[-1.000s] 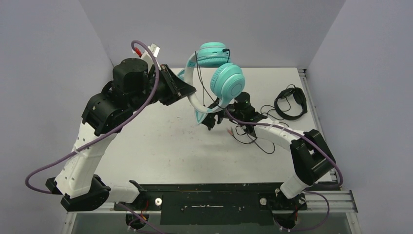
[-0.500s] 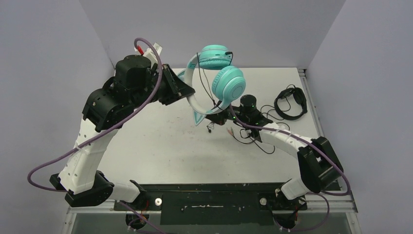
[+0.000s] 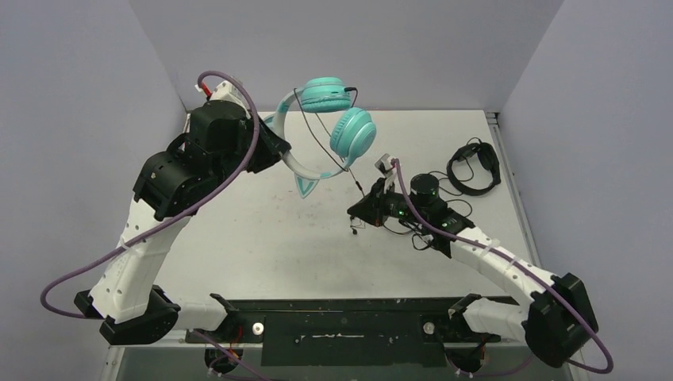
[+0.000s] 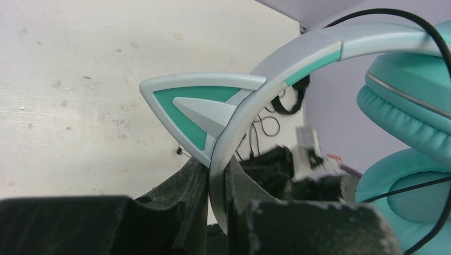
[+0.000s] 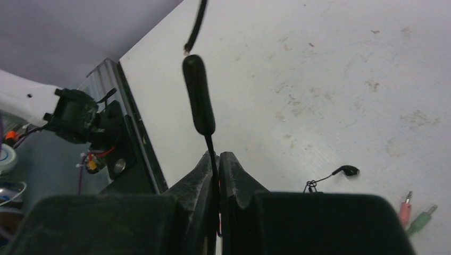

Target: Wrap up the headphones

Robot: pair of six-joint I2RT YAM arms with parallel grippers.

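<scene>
The teal headphones (image 3: 352,133) hang in the air above the back of the table, ear cups (image 4: 407,109) to the right. My left gripper (image 3: 279,152) is shut on their pale headband (image 4: 219,175), just below a cat-ear point (image 4: 194,105). A thin black cable (image 3: 361,181) runs down from the upper cup to my right gripper (image 3: 355,213). In the right wrist view the right gripper (image 5: 218,162) is shut on that cable (image 5: 211,144), just below a black inline capsule (image 5: 198,98).
All-black headphones (image 3: 474,167) lie at the back right of the table (image 3: 254,238), with loose black cable (image 3: 421,236) trailing toward my right arm. Pink and green jack plugs (image 5: 407,204) and a small black earbud tip (image 5: 348,170) lie on the surface.
The left arm carried the headphones left and slightly back. The right gripper shut on the cable and drew back toward the near side, its arm swinging out to the right.
</scene>
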